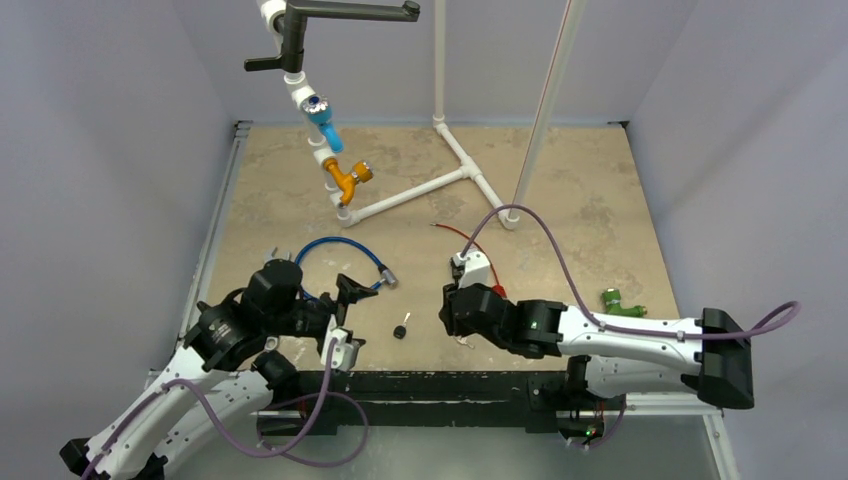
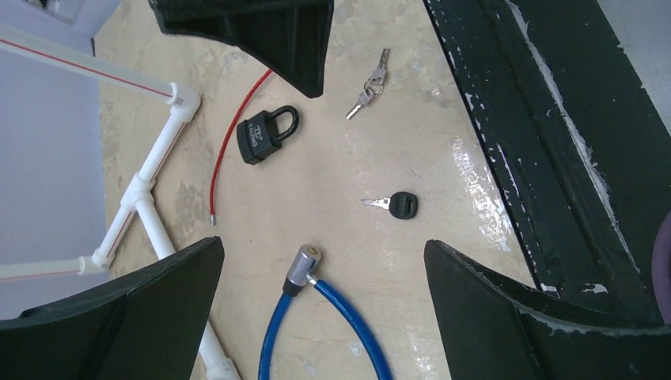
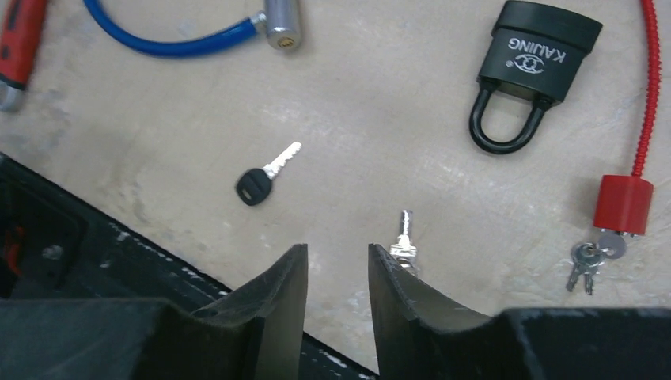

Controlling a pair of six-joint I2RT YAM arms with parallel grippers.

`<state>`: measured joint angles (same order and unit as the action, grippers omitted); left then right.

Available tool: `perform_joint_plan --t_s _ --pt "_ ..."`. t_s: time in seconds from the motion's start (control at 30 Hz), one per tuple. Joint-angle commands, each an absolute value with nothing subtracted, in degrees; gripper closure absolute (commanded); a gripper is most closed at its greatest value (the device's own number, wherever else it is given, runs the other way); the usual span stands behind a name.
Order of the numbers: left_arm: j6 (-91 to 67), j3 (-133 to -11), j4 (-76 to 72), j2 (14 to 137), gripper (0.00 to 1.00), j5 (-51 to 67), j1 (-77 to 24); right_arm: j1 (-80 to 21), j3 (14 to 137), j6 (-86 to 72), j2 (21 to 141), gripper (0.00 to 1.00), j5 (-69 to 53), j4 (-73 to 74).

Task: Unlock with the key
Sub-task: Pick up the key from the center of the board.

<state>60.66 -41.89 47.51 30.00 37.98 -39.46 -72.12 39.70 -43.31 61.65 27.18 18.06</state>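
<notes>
A black-headed key (image 1: 401,330) lies on the table between the arms; it also shows in the left wrist view (image 2: 393,204) and the right wrist view (image 3: 265,178). A blue cable lock (image 1: 340,248) lies with its silver cylinder (image 2: 303,267) just beyond my left gripper (image 2: 324,249), which is wide open and empty. A black padlock (image 3: 534,63) lies shut past my right gripper (image 3: 338,249), which is narrowly open and empty. A small silver key bunch (image 3: 405,237) lies right beside its right finger, also seen in the left wrist view (image 2: 370,87).
A red cable (image 3: 649,87) ends in a red lock cylinder (image 3: 623,204) with keys (image 3: 589,257) hanging from it. A white pipe frame (image 1: 440,180) stands at the back with valves. A green fitting (image 1: 612,300) lies at the right. The black mounting rail (image 1: 440,385) runs along the near edge.
</notes>
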Motion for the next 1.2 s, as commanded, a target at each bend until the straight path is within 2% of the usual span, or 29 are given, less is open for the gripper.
perform_joint_plan --t_s 0.0,0.1,0.23,0.6,0.77,0.9,1.0,1.17 --pt "60.3 -43.6 43.1 31.5 0.00 37.4 -42.5 -72.3 38.3 -47.6 65.1 0.56 27.8 24.1" --pt "58.4 -43.5 41.7 30.8 0.00 36.9 -42.7 -72.3 33.7 -50.6 66.6 0.47 25.5 20.1" --pt "58.7 -43.9 41.9 30.6 0.00 36.2 -43.2 -72.3 32.2 -51.6 70.6 0.43 24.6 17.4" --pt "58.1 -44.7 41.3 30.6 0.00 36.0 -43.6 -72.3 35.0 -49.0 79.0 0.44 27.9 14.7" --pt "57.4 -45.3 41.0 30.5 0.00 35.9 -43.7 -72.4 35.2 -48.9 81.6 0.62 27.6 14.2" --pt "56.9 -45.6 40.8 30.4 0.00 36.0 -43.7 -73.0 35.1 -49.2 82.6 0.86 27.6 14.6" --pt "56.8 -45.6 40.8 30.2 0.00 35.9 -43.7 -73.5 34.7 -50.1 82.5 0.99 27.6 15.1" --pt "57.0 -45.2 40.8 30.2 0.00 35.8 -43.7 -73.9 34.2 -50.3 78.3 1.00 27.6 15.1"
